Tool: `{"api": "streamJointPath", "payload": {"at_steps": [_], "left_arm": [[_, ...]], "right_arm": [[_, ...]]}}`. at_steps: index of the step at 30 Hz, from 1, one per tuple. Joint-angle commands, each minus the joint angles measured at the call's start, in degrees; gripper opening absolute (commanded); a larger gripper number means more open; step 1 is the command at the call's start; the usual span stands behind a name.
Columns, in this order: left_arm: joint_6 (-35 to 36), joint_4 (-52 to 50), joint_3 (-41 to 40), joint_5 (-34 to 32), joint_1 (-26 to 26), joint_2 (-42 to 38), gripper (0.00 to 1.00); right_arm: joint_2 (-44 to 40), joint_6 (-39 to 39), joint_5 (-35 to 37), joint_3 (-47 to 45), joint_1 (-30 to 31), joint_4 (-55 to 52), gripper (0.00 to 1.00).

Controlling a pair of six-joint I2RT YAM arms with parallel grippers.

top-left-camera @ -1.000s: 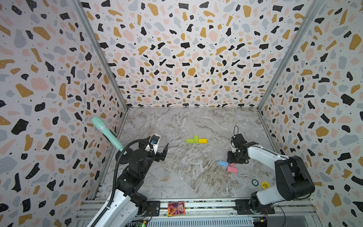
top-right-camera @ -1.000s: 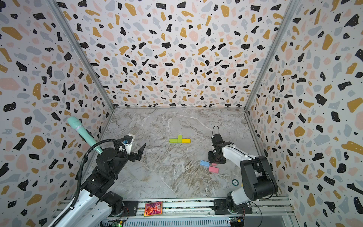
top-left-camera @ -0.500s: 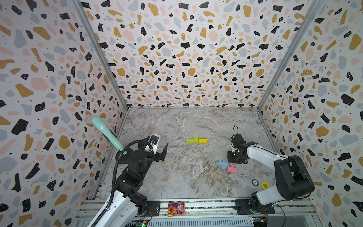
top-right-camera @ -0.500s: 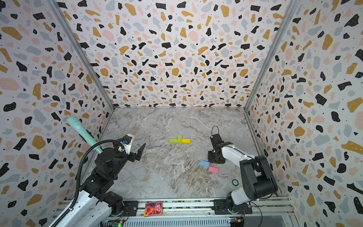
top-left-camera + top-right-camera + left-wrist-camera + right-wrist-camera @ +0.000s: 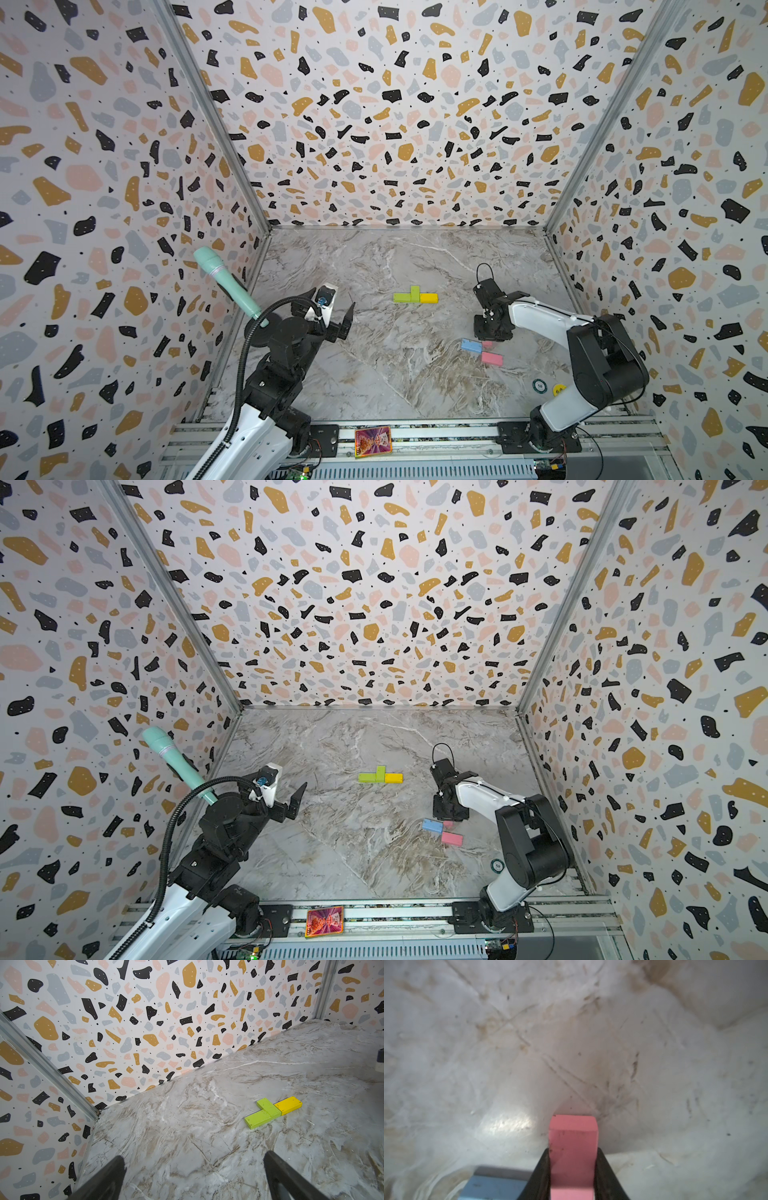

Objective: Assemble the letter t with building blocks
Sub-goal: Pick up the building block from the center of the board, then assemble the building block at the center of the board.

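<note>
Two lime green bricks and a yellow brick (image 5: 415, 296) (image 5: 380, 776) (image 5: 270, 1111) lie joined at mid table as the upper part of the letter t. At the right, my right gripper (image 5: 573, 1150) points down at the table and is shut on a pink brick (image 5: 573, 1138), whose edge peeks out under it (image 5: 487, 344). A light blue brick (image 5: 471, 345) (image 5: 432, 825) (image 5: 494, 1187) lies right beside that grip. A second pink brick (image 5: 492, 358) (image 5: 451, 838) lies loose just nearer the front. My left gripper (image 5: 194, 1157) (image 5: 338, 316) hovers open and empty at the left.
Two small round discs, one dark (image 5: 540, 385) and one yellow (image 5: 559, 390), lie by the right arm's base. A colourful card (image 5: 372, 441) rests on the front rail. A teal handle (image 5: 226, 280) sticks up by the left wall. Speckled walls enclose three sides.
My right gripper has closed on the pink brick beside the blue one. The right arm has visibly shifted, and the left gripper stays open.
</note>
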Motion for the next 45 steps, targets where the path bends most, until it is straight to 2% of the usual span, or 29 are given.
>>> {"api": "streamJointPath", "payload": {"at_steps": [1, 5, 11, 16, 21, 33, 45], "left_arm": [[0.6, 2.4, -0.9, -0.9, -0.2, -0.4, 0.99], [0.6, 2.2, -0.7, -0.8, -0.2, -0.2, 0.99], [0.5, 2.3, -1.0, -0.9, -0.2, -0.9, 0.99], [0.6, 2.2, -0.9, -0.8, -0.3, -0.8, 1.0], [0.6, 2.2, -0.9, -1.5, -0.2, -0.6, 0.99], [0.3, 1.9, -0.3, -2.8, -0.3, 0.0, 0.99], [0.1, 2.1, 0.3, -2.8, -0.2, 0.4, 0.99]], "right_arm": [[-1.2, -0.6, -1.4, 0.8, 0.6, -0.5, 0.0], [-1.5, -0.9, -1.1, 3.1, 0.7, -2.2, 0.0], [-2.6, 2.7, 1.4, 7.9, 1.8, -4.0, 0.0], [-2.8, 3.3, -0.8, 12.5, 2.6, -5.0, 0.0], [0.5, 4.6, 3.1, 20.8, 8.9, -9.3, 0.0], [11.4, 12.6, 1.1, 28.7, 19.5, -5.2, 0.0], [21.8, 13.6, -0.6, 36.0, 22.4, -4.4, 0.0]]}}
